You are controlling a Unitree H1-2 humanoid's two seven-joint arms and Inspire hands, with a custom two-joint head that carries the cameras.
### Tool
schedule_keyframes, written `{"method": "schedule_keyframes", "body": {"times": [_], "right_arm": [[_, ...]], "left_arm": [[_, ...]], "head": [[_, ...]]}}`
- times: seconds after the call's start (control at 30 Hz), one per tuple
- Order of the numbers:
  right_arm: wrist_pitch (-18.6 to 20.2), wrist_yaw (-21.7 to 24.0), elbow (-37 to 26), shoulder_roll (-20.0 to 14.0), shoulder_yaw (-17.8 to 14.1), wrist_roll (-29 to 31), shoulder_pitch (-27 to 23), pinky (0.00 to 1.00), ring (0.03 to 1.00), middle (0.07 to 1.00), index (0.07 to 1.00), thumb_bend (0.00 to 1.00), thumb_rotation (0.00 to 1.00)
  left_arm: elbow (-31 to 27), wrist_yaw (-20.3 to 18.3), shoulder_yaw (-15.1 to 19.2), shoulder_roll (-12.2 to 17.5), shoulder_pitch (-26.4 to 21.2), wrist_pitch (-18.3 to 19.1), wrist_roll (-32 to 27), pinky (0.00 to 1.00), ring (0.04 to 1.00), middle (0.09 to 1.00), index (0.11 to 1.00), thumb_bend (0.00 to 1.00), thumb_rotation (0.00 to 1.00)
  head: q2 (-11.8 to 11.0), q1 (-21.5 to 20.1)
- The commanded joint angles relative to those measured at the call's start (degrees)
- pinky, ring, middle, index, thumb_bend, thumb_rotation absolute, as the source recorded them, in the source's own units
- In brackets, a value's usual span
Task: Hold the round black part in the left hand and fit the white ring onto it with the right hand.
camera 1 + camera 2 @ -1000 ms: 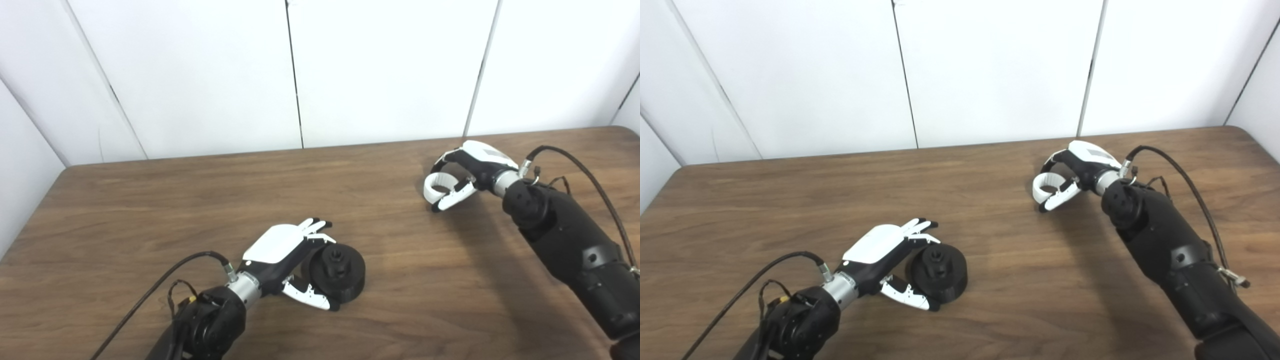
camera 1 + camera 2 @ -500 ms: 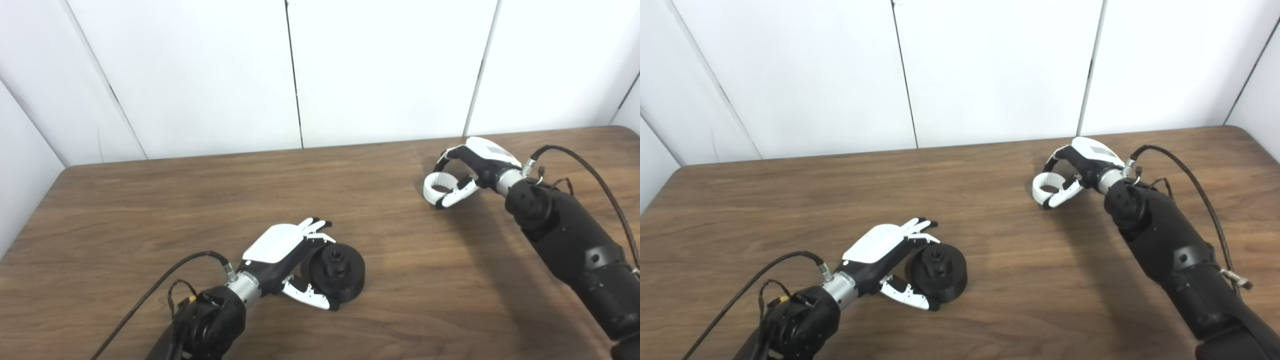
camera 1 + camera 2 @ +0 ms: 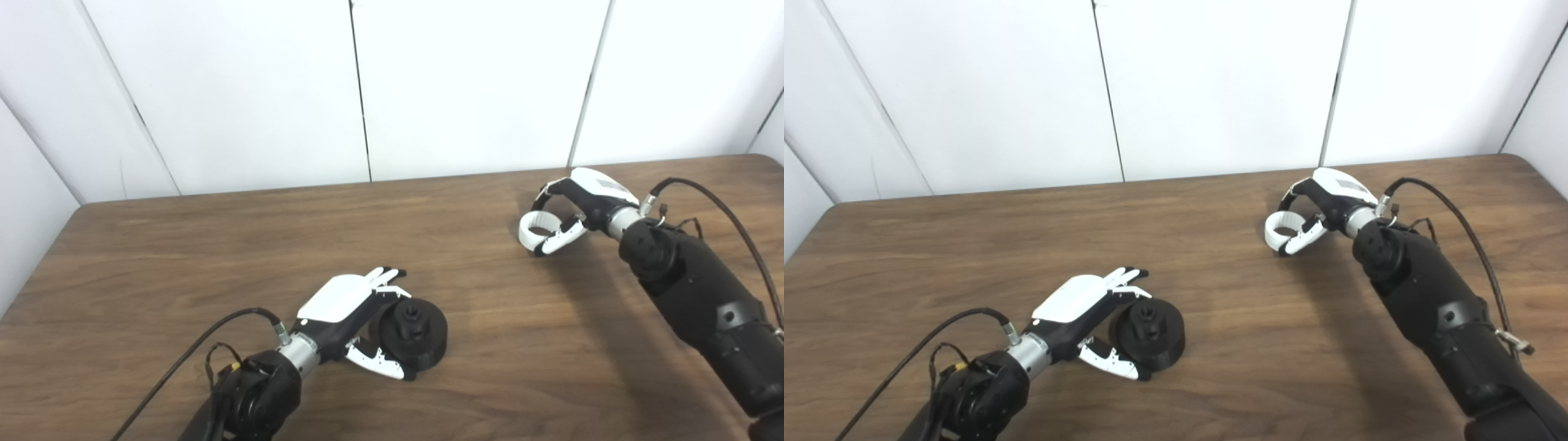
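Left eye view
Left hand (image 3: 352,315): low on the near left of the brown table (image 3: 184,257), cupped around the left side of the round black part (image 3: 414,334); fingers over its far rim, thumb at its near rim, both touching it.
Grip: partly curled onto the part, which sits flat on the table with its hub facing up.
Right hand (image 3: 582,205): at the far right of the table, fingers arched over and thumb underneath, pinching the white ring (image 3: 534,228).
White ring: held by its right side, opening facing mostly up; whether its lower edge touches the table cannot be told.
Spacing: ring and black part are well apart, with bare wood between them.

Right eye view
Left hand (image 3: 1087,321): same cupping hold; the thumb lies along the near left edge of the round black part (image 3: 1150,334), fingertips at its far left rim.
Right hand (image 3: 1326,205): closed on the white ring (image 3: 1281,231) between thumb and fingers.
Cables: a black cable (image 3: 1458,236) loops off the right wrist, another trails from the left wrist.
Backdrop: white wall panels (image 3: 1213,86) behind the table.
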Motion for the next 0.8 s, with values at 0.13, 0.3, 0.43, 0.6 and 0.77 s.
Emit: {"method": "schedule_keyframes", "body": {"times": [0.13, 0.3, 0.43, 0.6, 0.77], "right_arm": [[-1.78, -2.25, -1.51, -0.84, -1.37, -0.17, -2.43, 0.86, 0.949, 0.866, 0.606, 0.81, 0.15], [-1.94, -2.52, -1.80, -0.94, -1.31, -0.44, -2.37, 0.86, 0.946, 0.864, 0.605, 0.81, 0.16], [-2.10, -2.79, -1.90, -0.97, -1.37, -0.55, -2.39, 0.86, 0.944, 0.862, 0.604, 0.80, 0.16], [-3.37, -4.15, -1.65, -0.93, -1.55, -0.52, -2.33, 0.84, 0.925, 0.852, 0.519, 0.60, 0.14], [-3.55, -4.41, -1.86, -0.98, -1.59, -0.59, -2.27, 0.84, 0.923, 0.852, 0.493, 0.53, 0.14]], "left_arm": [[-0.36, -0.56, 0.29, 0.48, -0.03, 0.17, -0.01, 0.90, 1.000, 0.980, 0.733, 0.93, 0.43], [-0.40, -0.94, 0.35, 0.38, -0.01, 0.54, -0.21, 0.91, 1.000, 0.982, 0.734, 0.93, 0.44], [-0.30, -0.94, 0.44, 0.33, -0.01, 0.58, -0.30, 0.90, 1.000, 0.981, 0.730, 0.93, 0.43], [0.04, -0.96, 0.39, 0.37, -0.10, 0.46, -0.21, 0.90, 1.000, 0.982, 0.732, 0.93, 0.43], [0.14, -0.76, 0.40, 0.35, -0.15, 0.26, -0.12, 0.90, 1.000, 0.981, 0.732, 0.93, 0.43]], "head": [[0.23, -0.11], [0.14, 0.02], [0.17, -0.07], [0.06, -0.01], [0.10, 0.05]]}}
